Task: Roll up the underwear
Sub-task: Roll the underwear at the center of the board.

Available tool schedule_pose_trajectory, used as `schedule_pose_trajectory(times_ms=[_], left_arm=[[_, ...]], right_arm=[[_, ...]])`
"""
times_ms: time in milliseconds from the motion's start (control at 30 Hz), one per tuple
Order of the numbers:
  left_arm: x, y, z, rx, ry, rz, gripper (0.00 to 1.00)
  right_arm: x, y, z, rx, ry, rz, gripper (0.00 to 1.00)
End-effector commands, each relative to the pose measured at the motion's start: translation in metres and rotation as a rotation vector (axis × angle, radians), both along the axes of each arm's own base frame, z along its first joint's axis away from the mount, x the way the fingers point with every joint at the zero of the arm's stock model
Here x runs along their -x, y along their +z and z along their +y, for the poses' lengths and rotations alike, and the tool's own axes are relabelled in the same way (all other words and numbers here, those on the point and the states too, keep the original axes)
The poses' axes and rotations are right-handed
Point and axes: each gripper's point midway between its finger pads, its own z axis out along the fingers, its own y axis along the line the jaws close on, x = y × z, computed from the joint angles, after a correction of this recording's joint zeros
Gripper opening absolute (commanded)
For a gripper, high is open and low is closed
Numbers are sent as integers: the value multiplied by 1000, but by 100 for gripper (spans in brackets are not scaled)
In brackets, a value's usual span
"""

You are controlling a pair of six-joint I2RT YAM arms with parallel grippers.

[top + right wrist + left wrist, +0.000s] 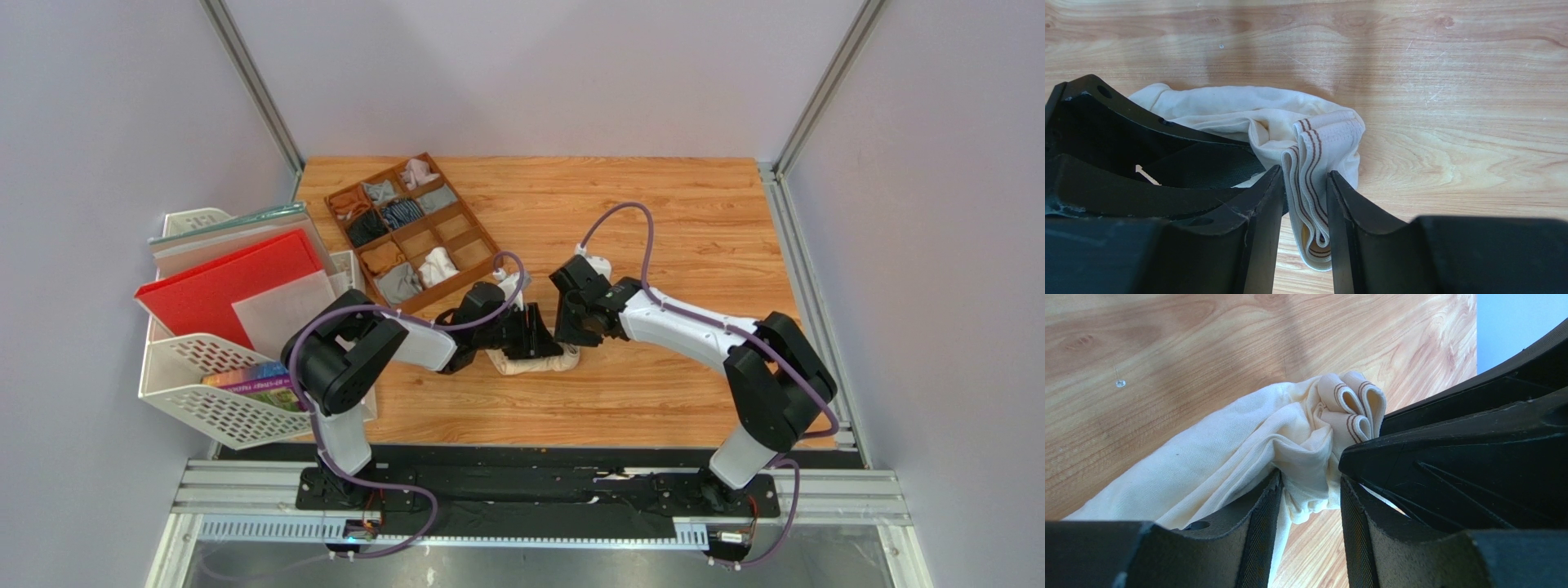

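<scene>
Left gripper (1310,478) clamps the cream underwear (1229,453) on the bench (1444,92). Right gripper (1305,179) straddles its folded end; grip cannot be determined.

Bright, even overhead light; soft faint shadows; wrist views blurred at the near edge.

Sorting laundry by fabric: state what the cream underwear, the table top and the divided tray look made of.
Underwear: soft matte knit, likely cotton, going by limp folds; ribbed elastic waistband with brown stripes. Table top: wood-grain with slight sheen, solid or laminate unclear. Divided tray: brown, wood-like, too small to be sure.
</scene>
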Motion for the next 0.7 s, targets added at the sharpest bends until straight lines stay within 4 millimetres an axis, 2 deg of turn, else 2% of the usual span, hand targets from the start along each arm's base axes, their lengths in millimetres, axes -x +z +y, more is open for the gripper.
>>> schedule_pose_trajectory(times_ms=[0, 233, 400, 500, 567, 600, 667], left_arm=[[17, -44, 30, -171, 21, 70, 48], [17, -43, 32, -178, 26, 67, 48], [19, -44, 35, -196, 22, 68, 48], [20, -40, 37, -209, 14, 60, 49], [21, -37, 41, -234, 8, 54, 49], [17, -29, 42, -230, 17, 32, 50], [19, -23, 47, -255, 16, 19, 50]], right_arm=[[-6, 21, 19, -134, -30, -50, 37], [0, 10, 18, -172, -67, -38, 35], [-2, 10, 20, -222, -98, -60, 33], [-2, 2, 13, -178, -119, -54, 32], [-4, -2, 8, -142, -129, -59, 26], [-3, -4, 4, -120, -131, -55, 18], [-5, -7, -4, -66, -133, -64, 8]])
